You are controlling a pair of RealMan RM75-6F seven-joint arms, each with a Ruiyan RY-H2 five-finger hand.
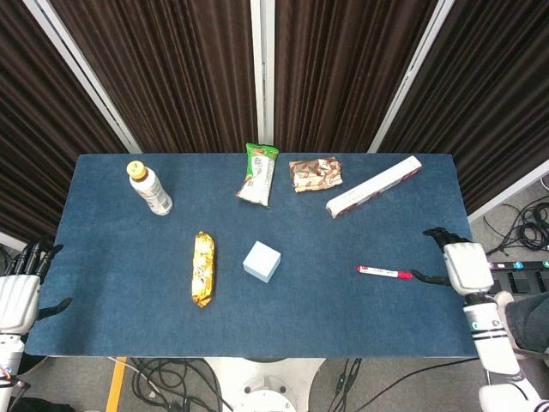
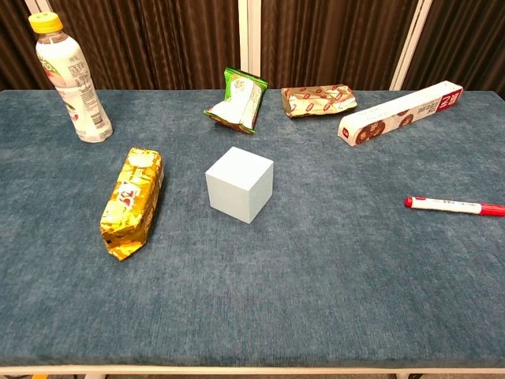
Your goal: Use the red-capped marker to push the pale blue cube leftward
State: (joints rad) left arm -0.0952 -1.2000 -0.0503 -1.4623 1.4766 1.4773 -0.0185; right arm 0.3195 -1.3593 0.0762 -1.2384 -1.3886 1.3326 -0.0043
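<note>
Red-capped white marker point(image 1: 383, 272) lies flat on blue felt table point(image 1: 343, 318), well right of pale blue cube point(image 1: 262, 261). Right hand point(image 1: 459, 264) empty, fingers spread, just beside marker's cap. Left hand point(image 1: 17, 296) empty, fingers apart, off table's left edge.

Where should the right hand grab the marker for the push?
Pinch the red-capped marker at its cap end, coming from the right, where the right hand is. It lies flat, tail pointing left at the pale blue cube, so that leaves the tail end free to push.
</note>
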